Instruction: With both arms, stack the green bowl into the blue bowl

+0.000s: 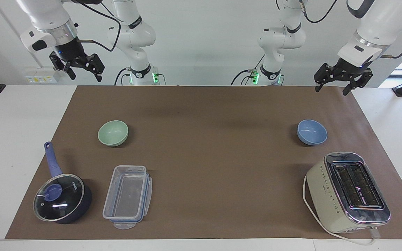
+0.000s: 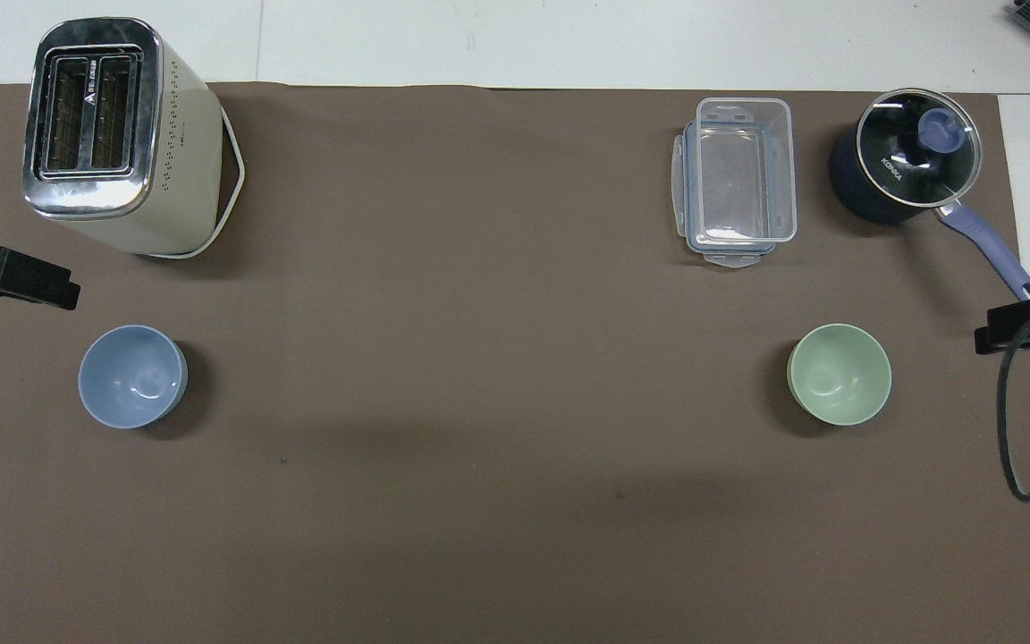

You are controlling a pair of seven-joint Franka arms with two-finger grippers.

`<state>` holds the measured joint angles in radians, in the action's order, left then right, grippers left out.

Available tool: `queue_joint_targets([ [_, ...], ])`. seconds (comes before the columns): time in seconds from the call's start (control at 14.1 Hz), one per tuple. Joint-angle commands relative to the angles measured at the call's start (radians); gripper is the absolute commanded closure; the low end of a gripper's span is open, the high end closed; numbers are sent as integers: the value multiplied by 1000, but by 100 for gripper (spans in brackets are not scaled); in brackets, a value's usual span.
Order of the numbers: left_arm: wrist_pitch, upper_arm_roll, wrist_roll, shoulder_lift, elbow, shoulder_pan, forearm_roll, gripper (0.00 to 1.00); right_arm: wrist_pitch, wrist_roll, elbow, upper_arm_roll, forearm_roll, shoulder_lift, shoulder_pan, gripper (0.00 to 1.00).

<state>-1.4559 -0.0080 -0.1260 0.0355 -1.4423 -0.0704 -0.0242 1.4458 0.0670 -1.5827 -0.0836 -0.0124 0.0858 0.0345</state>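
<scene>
The pale green bowl [image 1: 113, 132] [image 2: 840, 374] stands upright and empty on the brown mat, toward the right arm's end of the table. Level with it, toward the left arm's end, is the blue bowl [image 1: 312, 132] [image 2: 132, 376], also upright and empty. My right gripper [image 1: 85, 76] hangs open and high over the mat's right side, well above and apart from the green bowl. My left gripper [image 1: 332, 89] hangs open in the same way over the mat's left side near the blue bowl. Neither holds anything.
A cream toaster [image 1: 347, 191] with its cord stands farther from the robots than the blue bowl. A clear plastic lidded box [image 1: 127, 197] and a dark-blue saucepan with a glass lid [image 1: 61, 198] lie farther out than the green bowl. Bare mat [image 1: 208, 139] separates the bowls.
</scene>
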Motion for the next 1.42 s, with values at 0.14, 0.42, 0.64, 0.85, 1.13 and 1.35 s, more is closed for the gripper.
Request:
queue_joint_targets([
  [0.14,12,5,17,-9,-1,-14,10,0,-5,-21,1,-4,3,6,1,0],
  [0.42,12,5,16,-11,-1,-14,10,0,-5,-21,1,-4,3,6,1,0],
  [0.64,14,5,17,-11,-1,-14,10,0,-5,-21,1,-4,3,6,-1,0],
  [0.85,17,5,16,-11,-1,-11,10,0,-5,-22,1,-4,3,6,1,0],
  [1.13,12,5,16,-11,-3,-8,10,0,-5,-21,1,-4,3,6,1,0],
  [1.35,9,3,9,-23,-24,-15,10,0,-5,-23,1,-4,3,6,1,0],
])
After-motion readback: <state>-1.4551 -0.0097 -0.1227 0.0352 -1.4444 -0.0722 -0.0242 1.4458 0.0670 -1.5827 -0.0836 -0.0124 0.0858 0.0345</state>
